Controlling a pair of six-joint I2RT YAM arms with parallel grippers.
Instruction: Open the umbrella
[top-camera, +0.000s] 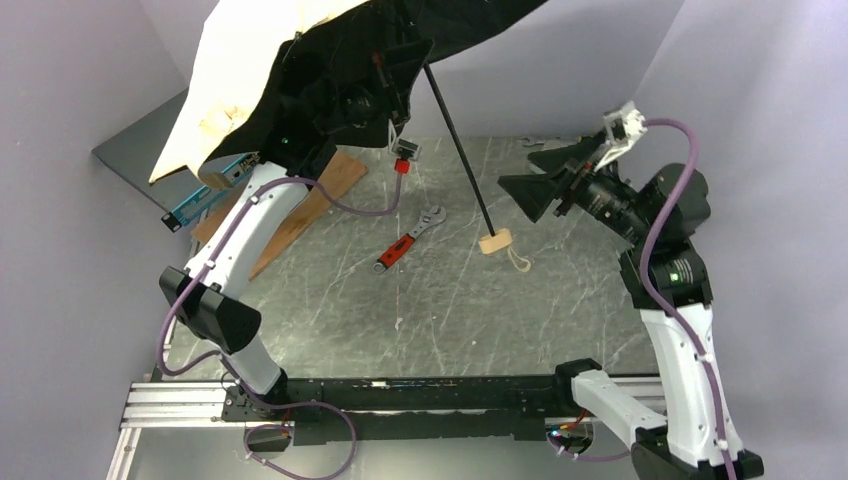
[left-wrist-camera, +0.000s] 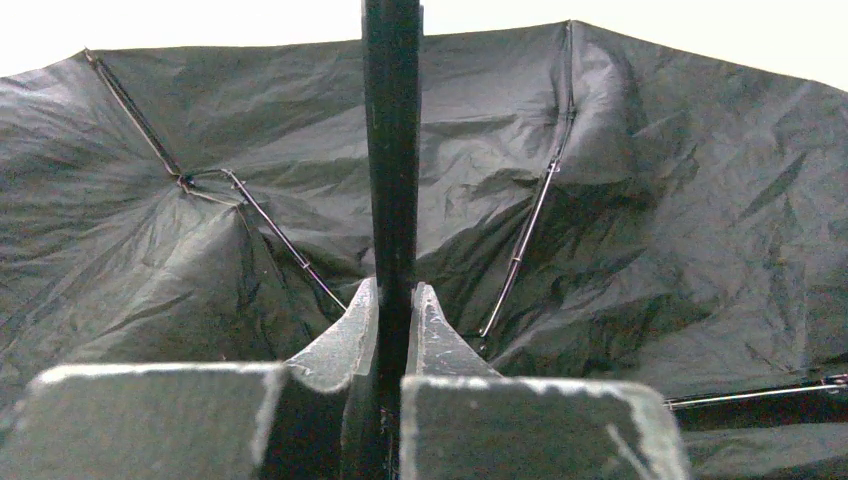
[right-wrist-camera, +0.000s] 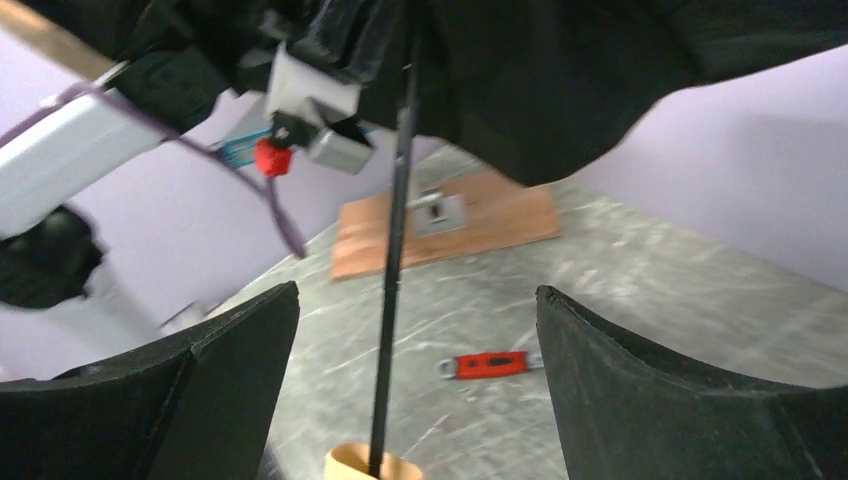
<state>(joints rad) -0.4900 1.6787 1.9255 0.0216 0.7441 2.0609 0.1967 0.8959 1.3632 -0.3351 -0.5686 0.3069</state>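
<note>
Left pincer (left-wrist-camera: 395, 300): narrow, pinched onto the thin black shaft (left-wrist-camera: 392, 150) of the cream-and-black folding umbrella (top-camera: 235, 85). Both pads sit flat on it, high up, just under the canopy.
Canopy (top-camera: 340, 60): held up over the far-left corner of the grey marbled table (top-camera: 560, 320), cream-tan fabric outside, black lining facing me. In the left wrist view the panels are spread but creased and slack, and the thin metal ribs (left-wrist-camera: 530, 230) look kinked rather than straight. I judge it mostly open, not stretched taut.
Shaft axis: slants from the canopy at upper left, down and rightward toward the table's middle.
Knob handle (top-camera: 495, 241): small cream block at the shaft's low end. I cannot tell whether it is on the table or just above it. A pale loop cord (top-camera: 518, 262) lies beside it.
Bystanders: red-handled steel wrench (top-camera: 410, 238) left of the handle and apart from it; flat wooden board (top-camera: 338, 178) below the canopy edge.
Right pincer (top-camera: 548, 175): jaws wide, holding nothing, to the right of the shaft's lower half, near but clear of it. In its own camera the shaft runs upright between the two fingers, farther off.
Key relation: the free lower shaft and handle lie left of and ahead of the right pincer, which is the only free one. I reckon any further pull along the shaft falls to it.
</note>
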